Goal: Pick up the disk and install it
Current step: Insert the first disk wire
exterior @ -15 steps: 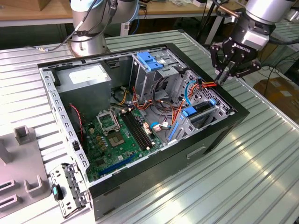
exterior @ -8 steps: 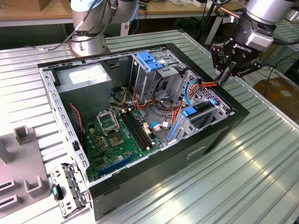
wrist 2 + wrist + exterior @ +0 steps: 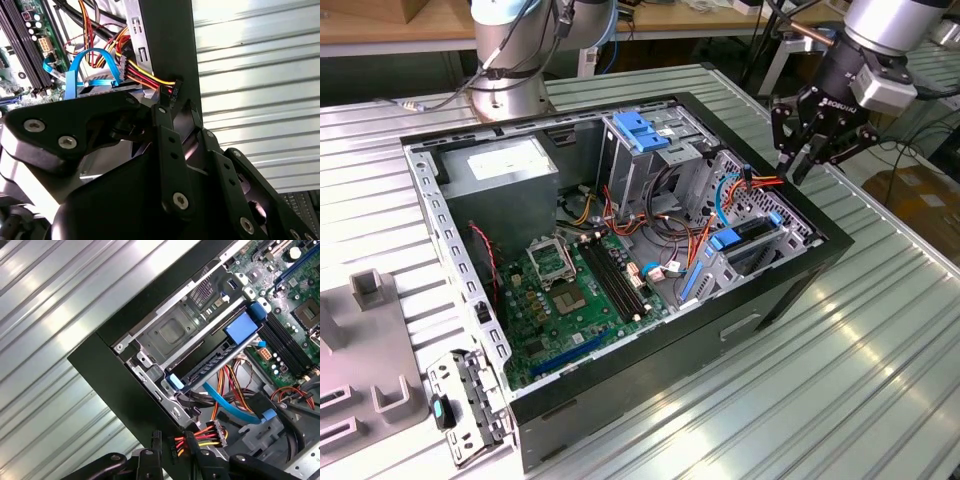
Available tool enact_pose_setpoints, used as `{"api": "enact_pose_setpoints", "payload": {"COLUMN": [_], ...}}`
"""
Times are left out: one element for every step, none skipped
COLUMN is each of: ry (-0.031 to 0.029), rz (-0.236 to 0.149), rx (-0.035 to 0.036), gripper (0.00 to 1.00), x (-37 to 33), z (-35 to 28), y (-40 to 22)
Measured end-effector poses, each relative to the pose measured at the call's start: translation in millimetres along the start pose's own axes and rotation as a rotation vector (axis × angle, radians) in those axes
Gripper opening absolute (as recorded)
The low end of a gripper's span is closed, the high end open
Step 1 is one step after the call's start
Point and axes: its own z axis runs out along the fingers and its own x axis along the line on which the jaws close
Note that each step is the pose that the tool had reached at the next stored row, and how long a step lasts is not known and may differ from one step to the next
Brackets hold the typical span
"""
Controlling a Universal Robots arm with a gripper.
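The disk [image 3: 752, 232] lies flat inside a slot of the metal drive cage at the case's front corner, on the exterior view's right. Its dark edge [image 3: 205, 365] runs between two blue rail ends in the first wrist view. My gripper [image 3: 797, 172] hangs over the case's side wall just beside that cage. It is still part open around a black power connector [image 3: 172, 95] with red, yellow and black wires, which stretch back into the case. The connector [image 3: 177, 444] sits between the fingertips in both wrist views. A blue data cable [image 3: 230, 400] loops close by.
The open computer case [image 3: 790, 290] lies on a ribbed metal table [image 3: 880, 380]. Inside are the green motherboard [image 3: 570, 290], a grey power supply box [image 3: 505, 165] and an upright cage with a blue latch [image 3: 638, 130]. Grey fixtures [image 3: 370, 340] stand at the exterior view's left.
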Motion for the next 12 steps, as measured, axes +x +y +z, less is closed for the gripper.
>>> {"api": "enact_pose_setpoints", "payload": {"ry": [0.0, -0.0004, -0.0005, -0.0003, -0.0002, -0.0003, -0.0003, -0.0002, -0.0001, -0.0002, -0.0001, -0.0003], "rz": [-0.004, -0.013, -0.024, -0.036, -0.041, -0.044, -0.048, -0.048, -0.048, -0.048, -0.048, -0.048], "rx": [0.0002, 0.0006, 0.0007, 0.0004, 0.0003, 0.0004, 0.0003, 0.0003, 0.0002, 0.0002, 0.0001, 0.0004], "gripper": [0.31, 0.31, 0.31, 0.31, 0.31, 0.31, 0.31, 0.31, 0.3, 0.24, 0.24, 0.17], "x": [-0.4, -0.7, -0.1, 0.3, 0.3, 0.4, 0.4, 0.4, 0.5, 0.5, 0.5, 0.5], "z": [0.4, 1.6, 2.5, 3.4, 4.1, 4.8, 6.3, 6.3, 6.3, 6.3, 6.3, 6.1], "y": [-0.7, -1.7, -2.3, -2.7, -2.7, -2.7, -2.8, -2.8, -2.8, -2.8, -2.8, -2.8]}}
